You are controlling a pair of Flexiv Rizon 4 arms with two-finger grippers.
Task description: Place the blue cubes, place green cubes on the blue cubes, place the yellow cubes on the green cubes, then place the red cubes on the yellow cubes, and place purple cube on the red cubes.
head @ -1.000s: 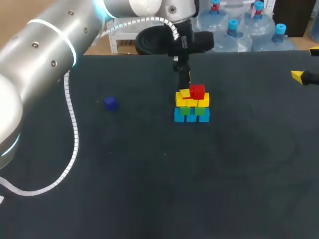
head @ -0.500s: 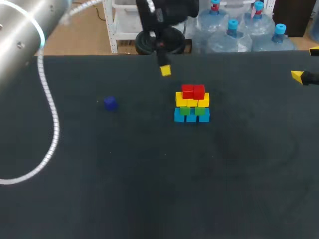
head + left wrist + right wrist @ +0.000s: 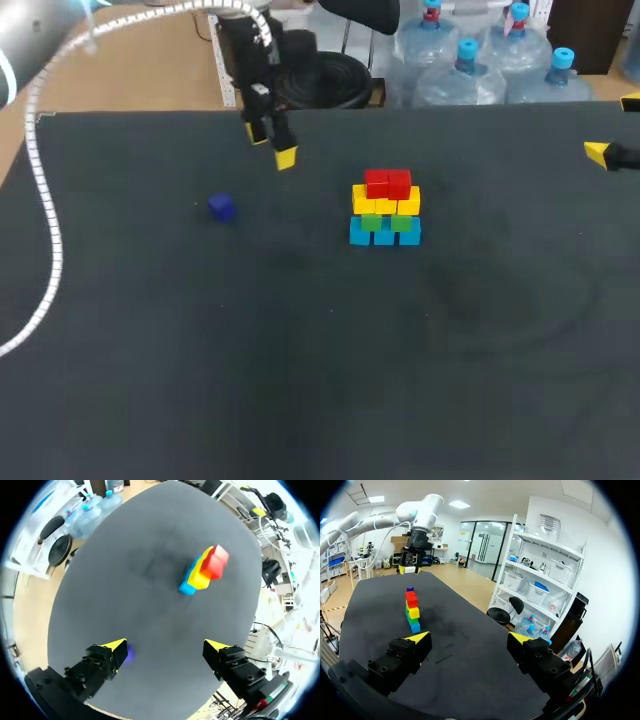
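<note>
Purple cube (image 3: 221, 207) sits alone on the black table (image 3: 300, 380), well apart from the stack (image 3: 385, 210), which has blue, green, yellow and red layers all up, so imo we're on the last step: fetching purple. Left gripper (image 3: 166, 649) hangs above the table near it, fingers spread w/ nothing in them. Next it needs to drop over it, pinch, then set it gently on the red cubes (image 3: 387, 184). Right gripper (image 3: 469, 639) is spread and empty too, off at the table's right edge.
</note>
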